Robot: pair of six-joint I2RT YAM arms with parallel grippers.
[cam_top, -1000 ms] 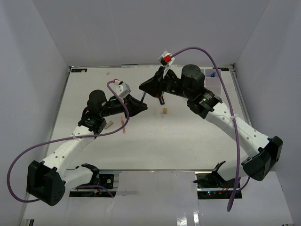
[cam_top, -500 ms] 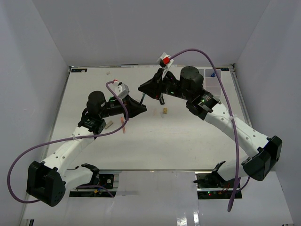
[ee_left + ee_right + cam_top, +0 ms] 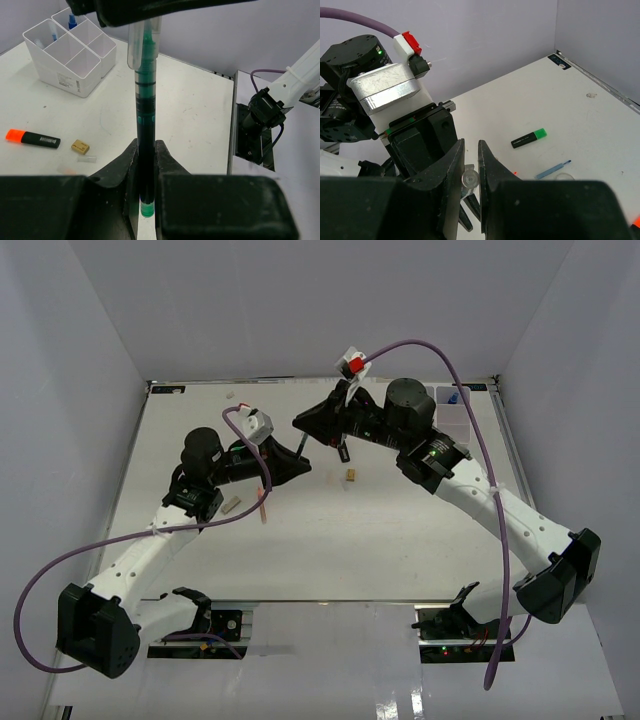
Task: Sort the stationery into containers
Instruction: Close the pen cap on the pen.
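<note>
both arms meet over mid-table; left gripper (image 3: 145,150) shut on the green pen (image 3: 144,95), right gripper (image 3: 470,155) pinching its clear capped end (a handover, i judge); next, one releases and the other carries it to the organiser (image 3: 65,80) at the table's 2 o'clock corner.

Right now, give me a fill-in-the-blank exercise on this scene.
The left gripper and the right gripper are both ____ on one green pen. The black marker lying on the table has an ____ cap. Beside it, outside the white organiser, lies a small ____ block.
Missing words: shut; orange; tan.
</note>
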